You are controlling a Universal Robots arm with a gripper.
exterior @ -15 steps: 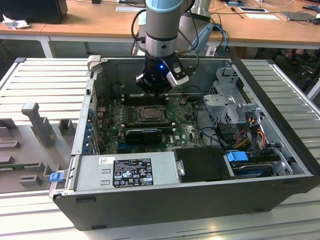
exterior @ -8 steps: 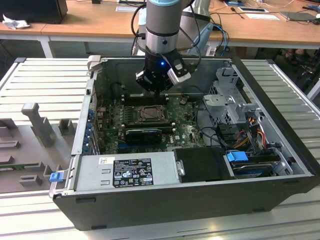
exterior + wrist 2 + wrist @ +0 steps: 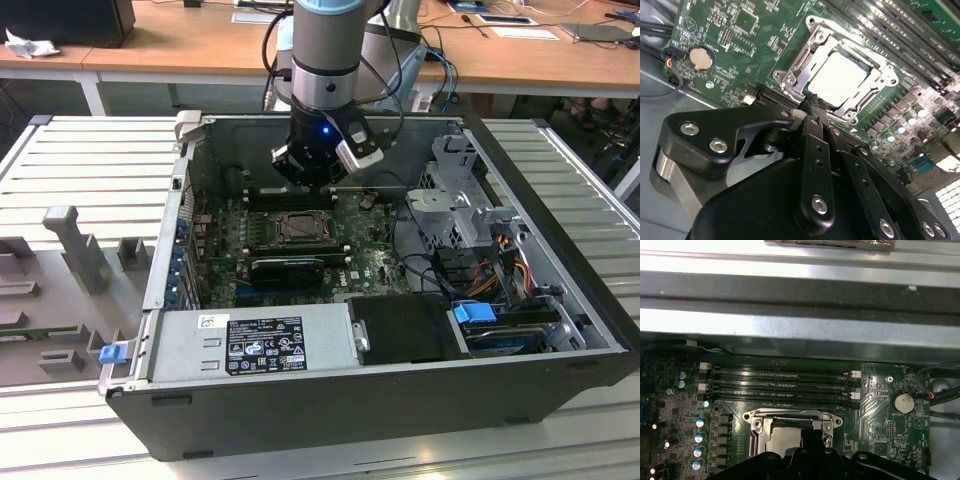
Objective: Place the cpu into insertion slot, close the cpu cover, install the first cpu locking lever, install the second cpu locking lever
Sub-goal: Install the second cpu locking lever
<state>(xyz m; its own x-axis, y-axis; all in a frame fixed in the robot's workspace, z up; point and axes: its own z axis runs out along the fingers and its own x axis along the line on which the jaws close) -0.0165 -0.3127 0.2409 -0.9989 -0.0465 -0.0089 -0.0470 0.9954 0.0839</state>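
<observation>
The cpu [image 3: 842, 76] shows its pale metal face inside the insertion slot [image 3: 790, 80] on the green board. The cpu cover [image 3: 880, 82] lies flat around it as a silver frame with a square window. My gripper [image 3: 811, 106] hangs just above one edge of the socket, fingers pressed together with nothing between them. In the first wrist view the gripper [image 3: 811, 434] overlaps the near edge of the slot [image 3: 757, 422] and hides part of the cpu [image 3: 785, 436]. In the exterior view the gripper [image 3: 308, 183] hovers over the back of the socket [image 3: 300, 228]. The locking levers lie down along the socket edges.
Long black memory slots [image 3: 785, 382] run beside the socket. A coin battery [image 3: 701, 58] sits on the board. A black card [image 3: 288, 268], the grey power supply [image 3: 250, 345], a drive cage [image 3: 465, 200] and loose cables [image 3: 500, 260] crowd the open case.
</observation>
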